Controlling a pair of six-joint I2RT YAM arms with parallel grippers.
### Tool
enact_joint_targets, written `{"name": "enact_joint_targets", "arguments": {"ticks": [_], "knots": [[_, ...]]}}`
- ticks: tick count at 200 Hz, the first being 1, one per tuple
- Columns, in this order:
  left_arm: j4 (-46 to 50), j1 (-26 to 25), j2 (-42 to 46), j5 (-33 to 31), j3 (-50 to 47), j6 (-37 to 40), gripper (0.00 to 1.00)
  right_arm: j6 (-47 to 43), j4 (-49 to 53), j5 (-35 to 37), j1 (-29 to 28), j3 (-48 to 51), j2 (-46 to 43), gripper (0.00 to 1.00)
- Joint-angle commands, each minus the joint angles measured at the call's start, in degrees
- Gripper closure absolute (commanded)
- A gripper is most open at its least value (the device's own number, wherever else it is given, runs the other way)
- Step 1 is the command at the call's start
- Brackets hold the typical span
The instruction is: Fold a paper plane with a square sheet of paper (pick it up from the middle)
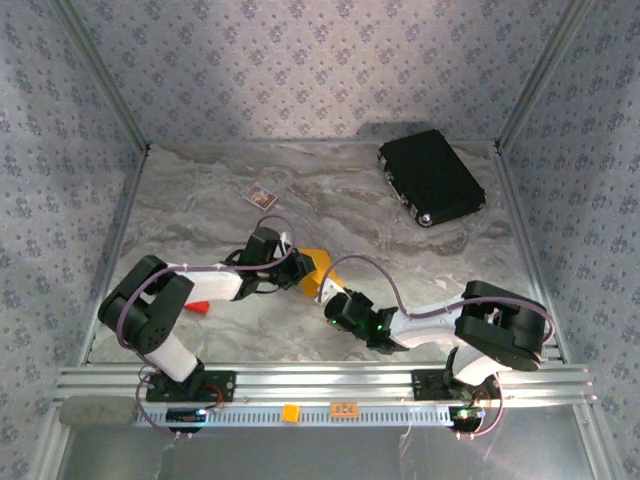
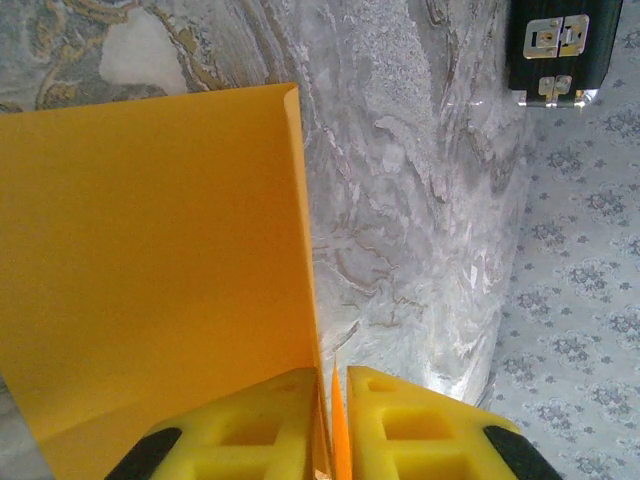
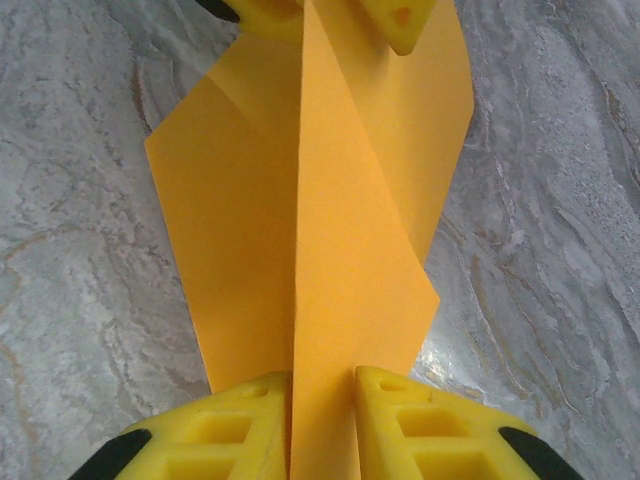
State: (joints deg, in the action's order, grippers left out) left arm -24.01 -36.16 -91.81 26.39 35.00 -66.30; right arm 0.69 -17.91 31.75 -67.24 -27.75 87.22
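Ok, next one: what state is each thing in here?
square sheet of paper: partly folded, creased, between the fingers of both grippers.
left gripper: closing on the paper's edge.
right gripper: part open around a folded flap of the paper.
black case: closed, lying flat.

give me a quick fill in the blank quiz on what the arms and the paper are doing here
1. The orange paper is between the fingers of ____ grippers.
2. The black case lies in the table's far ____ corner.
3. The fingers of the left gripper and the right gripper are coloured ____.
Missing words: both; right; yellow.
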Motion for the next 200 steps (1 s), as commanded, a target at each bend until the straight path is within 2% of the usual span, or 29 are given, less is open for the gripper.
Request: {"name": "enact_joint_targets", "arguments": {"ticks": [1, 61, 91, 118, 140, 167, 200], "knots": [[0.1, -0.4, 1.6, 0.8, 1.4, 0.5, 0.86, 1.6, 0.2, 1.3, 0.3, -0.8, 0.7, 0.77], [0.3, -0.4, 1.5, 0.7, 1.5, 0.5, 0.91, 1.8, -0.3, 1.2, 0.4, -0.7, 0.7, 0.8], [0.5, -0.4, 1.5, 0.7, 1.5, 0.5, 0.93, 1.9, -0.5, 0.8, 0.6, -0.6, 0.7, 0.89], [0.7, -0.3, 1.5, 0.6, 1.5, 0.5, 0.94, 2.0, -0.8, -0.1, 0.7, -0.5, 0.3, 0.93], [1.1, -0.3, 1.5, 0.6, 1.6, 0.4, 0.96, 2.1, -1.2, -0.1, 0.9, -0.3, 0.1, 0.91], [1.5, -0.2, 1.5, 0.8, 1.8, 0.3, 0.96, 1.3, -2.2, -0.8, 1.2, 0.1, 0.2, 0.82], [1.7, -0.3, 1.5, 0.9, 1.7, 0.3, 0.97, -0.5, -3.3, -1.4, 1.6, 0.1, 0.7, 0.79]]}}
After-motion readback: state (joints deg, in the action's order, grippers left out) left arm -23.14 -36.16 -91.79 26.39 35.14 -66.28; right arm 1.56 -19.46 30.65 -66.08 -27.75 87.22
